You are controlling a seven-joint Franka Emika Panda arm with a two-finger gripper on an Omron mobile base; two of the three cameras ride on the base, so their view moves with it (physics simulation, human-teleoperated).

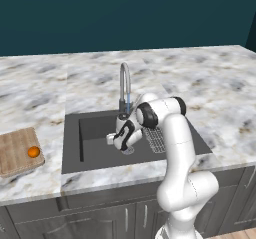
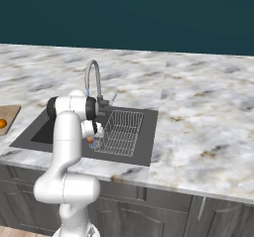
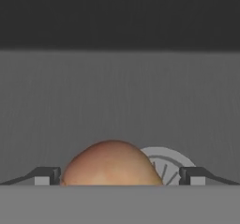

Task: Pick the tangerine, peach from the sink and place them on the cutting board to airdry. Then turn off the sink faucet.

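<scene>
Tool (image 3: 115,176) wide open, low in the sink (image 1: 95,128), tips either side of the peach (image 3: 110,164), not closed on it: looks lined up to grab it. Metal drain (image 3: 168,164) just behind the peach, lower centre of the hand view. Wire rack (image 2: 119,132) fills one end of the basin. Faucet (image 1: 125,85) behind at frame centre, thin blue stream, likely running. Tangerine (image 1: 33,152) sits on the cutting board (image 1: 15,150) at left edge: half done, I'd say. Marbled tabletop (image 1: 210,83), grey cabinets (image 2: 163,211) below, dark teal wall (image 1: 125,13).
</scene>
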